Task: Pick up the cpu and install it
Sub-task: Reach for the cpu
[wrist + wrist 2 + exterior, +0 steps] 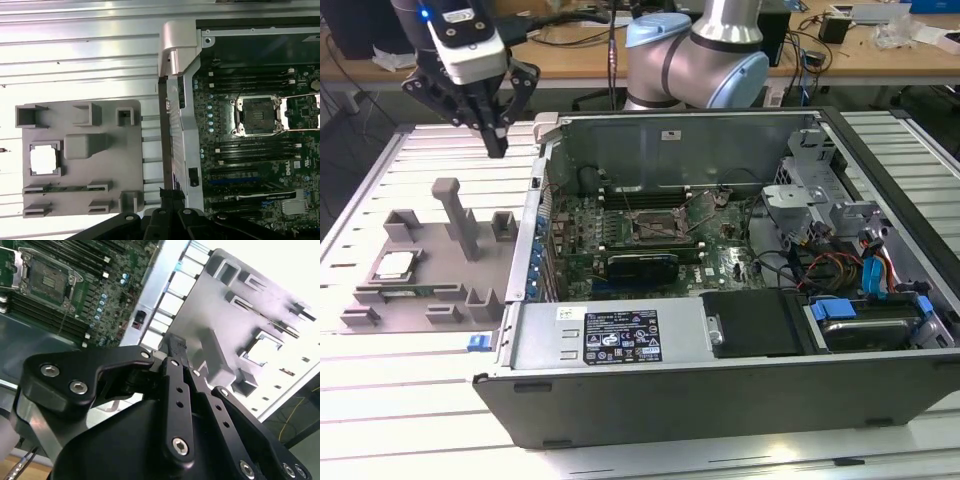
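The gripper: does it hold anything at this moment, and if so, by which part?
Nothing is held. The gripper hangs in the air, shut with nothing between its fingertips. The cpu lies apart from it in its pocket of the grey fixture tray.

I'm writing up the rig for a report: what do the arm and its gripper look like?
The arm is built of rounded silver-grey segments with a pale blue joint cap. The gripper is black, made of jointed link bars studded with silver screw heads. It sits under a white-and-grey housing that carries a small blue light.
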### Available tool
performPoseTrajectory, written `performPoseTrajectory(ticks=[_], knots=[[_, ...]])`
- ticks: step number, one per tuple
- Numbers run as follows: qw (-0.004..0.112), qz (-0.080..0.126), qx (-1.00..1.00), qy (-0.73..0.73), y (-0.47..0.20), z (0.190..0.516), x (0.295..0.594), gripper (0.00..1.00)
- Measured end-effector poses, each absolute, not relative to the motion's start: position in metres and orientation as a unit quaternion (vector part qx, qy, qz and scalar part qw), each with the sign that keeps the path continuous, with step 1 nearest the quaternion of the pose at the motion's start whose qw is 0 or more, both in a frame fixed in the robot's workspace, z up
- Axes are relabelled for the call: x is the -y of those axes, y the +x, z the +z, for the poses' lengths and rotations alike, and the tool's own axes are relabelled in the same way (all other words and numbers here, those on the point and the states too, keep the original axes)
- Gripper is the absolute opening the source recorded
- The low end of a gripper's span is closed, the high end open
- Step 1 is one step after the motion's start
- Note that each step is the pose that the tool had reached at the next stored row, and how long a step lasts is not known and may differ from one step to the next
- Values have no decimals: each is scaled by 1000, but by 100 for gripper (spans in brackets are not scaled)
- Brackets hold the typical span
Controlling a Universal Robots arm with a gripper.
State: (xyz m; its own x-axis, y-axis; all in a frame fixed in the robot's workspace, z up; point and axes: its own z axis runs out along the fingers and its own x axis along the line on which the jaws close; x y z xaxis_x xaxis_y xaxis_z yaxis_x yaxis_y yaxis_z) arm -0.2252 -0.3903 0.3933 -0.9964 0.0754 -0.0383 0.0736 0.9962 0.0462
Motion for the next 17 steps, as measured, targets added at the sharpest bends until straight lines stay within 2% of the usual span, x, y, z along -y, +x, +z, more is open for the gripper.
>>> performPoseTrajectory(ticks=[17], knots=[[28, 23, -999, 37, -277, 393, 386, 11]])
